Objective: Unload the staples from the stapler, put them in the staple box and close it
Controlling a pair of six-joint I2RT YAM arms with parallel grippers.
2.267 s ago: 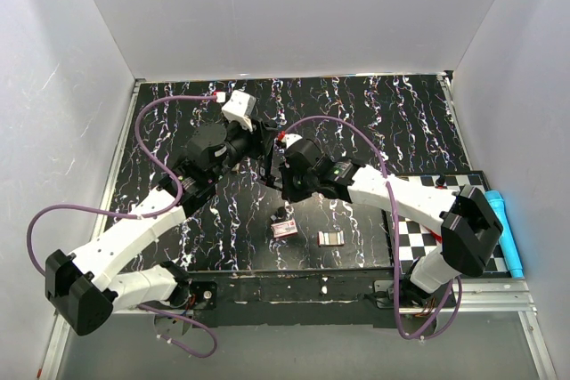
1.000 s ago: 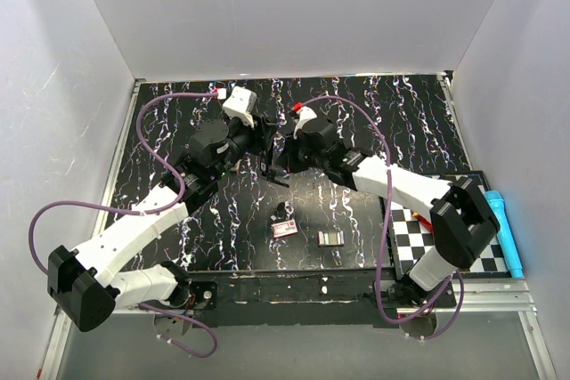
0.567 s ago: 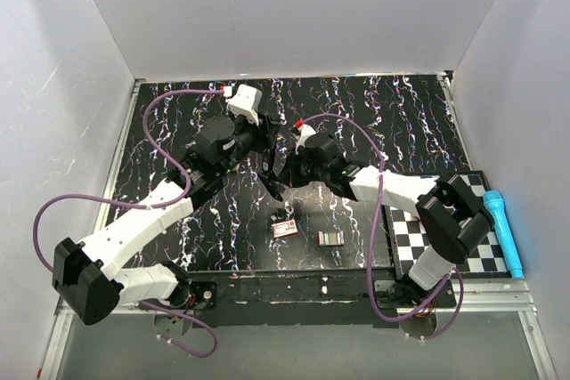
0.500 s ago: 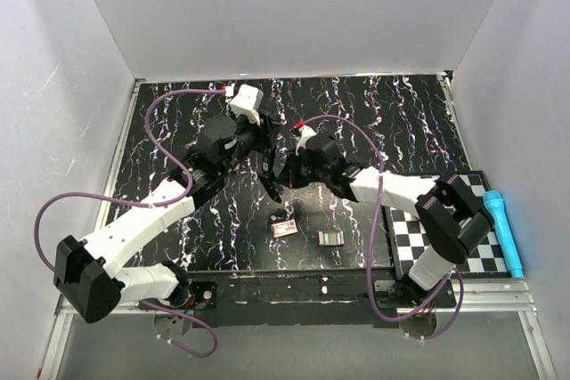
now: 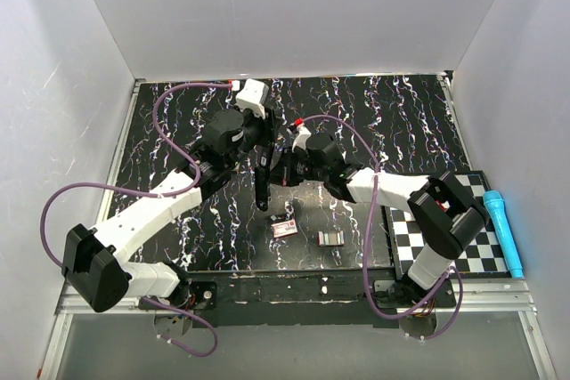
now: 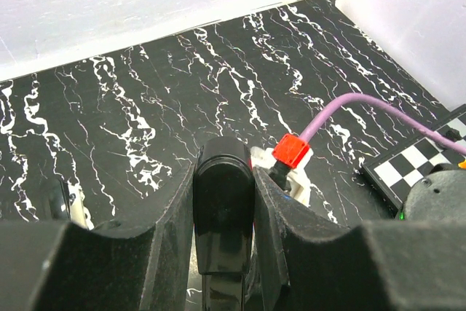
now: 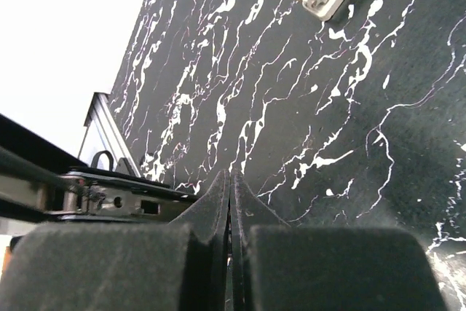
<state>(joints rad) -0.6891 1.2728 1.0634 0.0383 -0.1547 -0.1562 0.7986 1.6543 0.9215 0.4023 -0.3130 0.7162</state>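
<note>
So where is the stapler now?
In the top view the stapler is over the mat near its centre, clamped in the left gripper, with the right gripper at its right and a small box nearer the bases.

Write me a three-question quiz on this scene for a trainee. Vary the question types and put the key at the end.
1. True or false: the left tool is shut on the black stapler.
2. Where does the blue cylinder lie?
A. at the right edge, beside the checkerboard
B. between the two arms
C. against the left wall
3. In the top view, how many small loose items lie just below the stapler?

Key
1. True: the stapler sits between the pads.
2. A.
3. Two: a labelled box and a grey block.
</note>
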